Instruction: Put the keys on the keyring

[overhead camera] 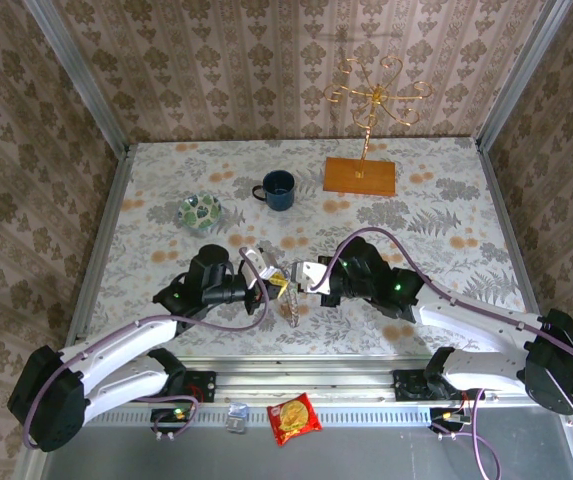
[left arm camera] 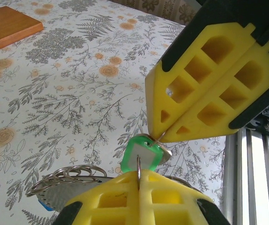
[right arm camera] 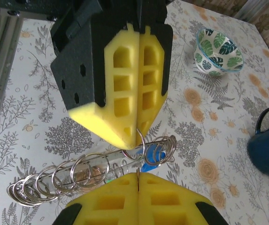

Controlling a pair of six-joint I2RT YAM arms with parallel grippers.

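plainly green-headed key (left arm camera: 146, 151), coiled silvery keyring (right arm camera: 78, 174)

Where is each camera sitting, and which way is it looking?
Top external: above and behind the arms, looking down at the table; both arms show, left gripper and right gripper tip to tip.
Left wrist: on the left arm, facing the right gripper; own yellow fingers at bottom.
Right wrist: on the right arm, facing the left gripper; own yellow fingers at bottom.
Shared: both wrist views see the keyring; top and right wrist see the blue mug.
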